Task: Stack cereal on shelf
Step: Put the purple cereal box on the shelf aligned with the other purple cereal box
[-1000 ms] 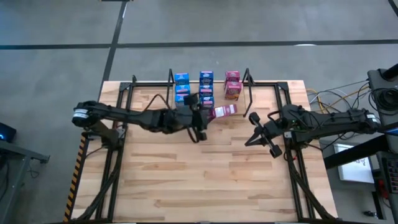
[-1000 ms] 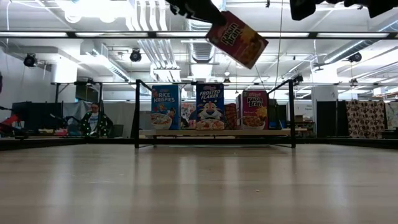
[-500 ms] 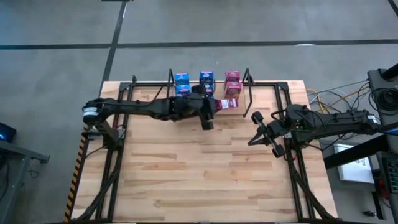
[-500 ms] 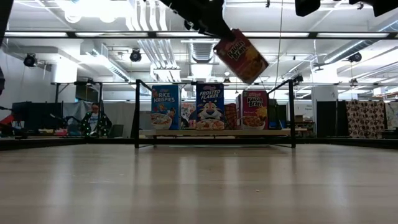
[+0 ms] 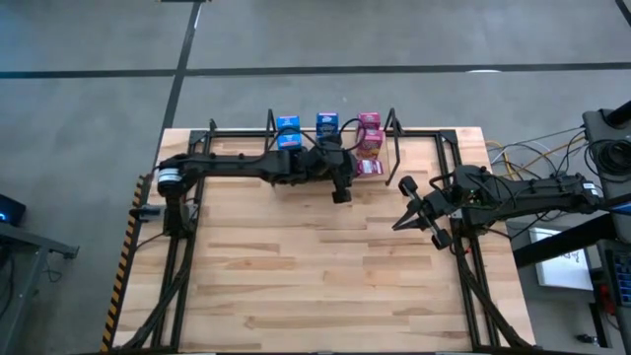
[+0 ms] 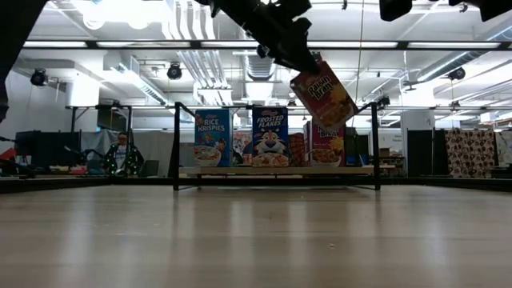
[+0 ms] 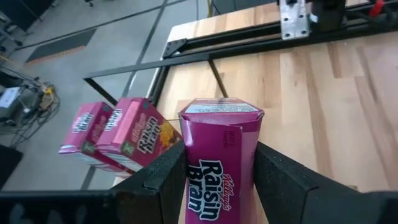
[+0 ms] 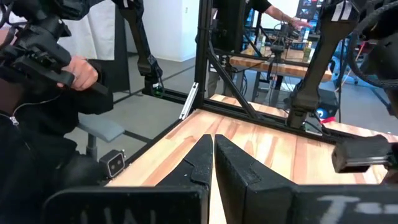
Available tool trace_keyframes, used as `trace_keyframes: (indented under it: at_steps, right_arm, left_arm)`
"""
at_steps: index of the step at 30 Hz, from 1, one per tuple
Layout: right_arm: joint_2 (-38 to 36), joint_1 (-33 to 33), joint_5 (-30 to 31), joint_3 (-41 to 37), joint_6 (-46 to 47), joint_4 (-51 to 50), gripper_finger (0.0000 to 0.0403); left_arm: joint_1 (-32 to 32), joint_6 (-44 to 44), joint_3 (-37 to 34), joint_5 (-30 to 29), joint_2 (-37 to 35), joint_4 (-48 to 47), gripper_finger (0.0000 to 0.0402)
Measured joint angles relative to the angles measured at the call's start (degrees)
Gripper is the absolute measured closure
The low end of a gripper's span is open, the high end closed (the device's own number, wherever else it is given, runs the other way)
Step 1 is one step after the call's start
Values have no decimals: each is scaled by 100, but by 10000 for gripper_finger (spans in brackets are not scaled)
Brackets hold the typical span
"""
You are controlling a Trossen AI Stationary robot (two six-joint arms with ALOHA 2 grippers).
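Observation:
My left gripper (image 5: 351,168) is shut on a pink Raisin Bran box (image 5: 367,166), in the air just in front of the shelf (image 6: 240,170) at the table's far edge. In the low view the box (image 6: 324,92) hangs tilted above the shelf's right end. On the shelf stand a blue Rice Krispies box (image 6: 212,136), a blue Frosted Flakes box (image 6: 270,136) and pink Raisin Bran boxes (image 6: 328,144), on their bottom ends. The left wrist view shows two of the pink boxes (image 7: 118,134) beyond the held one. My right gripper (image 5: 402,209) waits shut above the table's right side. My left gripper pinches the Raisin Bran box between its two fingers (image 7: 165,180), one on each long side face (image 7: 189,168). The fingers reach in from the table's left, slanting down, and lie along the box. The box is lifted clear and tilted, its free end (image 7: 221,109) pointing away from the wrist.
A black tube frame (image 5: 434,131) runs around the tabletop, with slanted struts at both sides. Bare wooden tabletop (image 5: 315,266) lies between the arms and the near edge. A person (image 8: 56,68) sits beyond the table's edge in the right wrist view.
My left gripper has carried the pink box toward the far edge and to the right, up to the shelf's pink boxes. The box has stayed tilted and lifted. My right arm has barely moved.

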Motion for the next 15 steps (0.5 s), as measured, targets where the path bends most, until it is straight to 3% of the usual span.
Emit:
trace_keyframes:
  at_steps: [15]
  right_arm:
    - [4, 0, 198, 0, -22, 0, 394]
  left_arm:
    - [211, -126, 218, 33, 766, 246, 247]
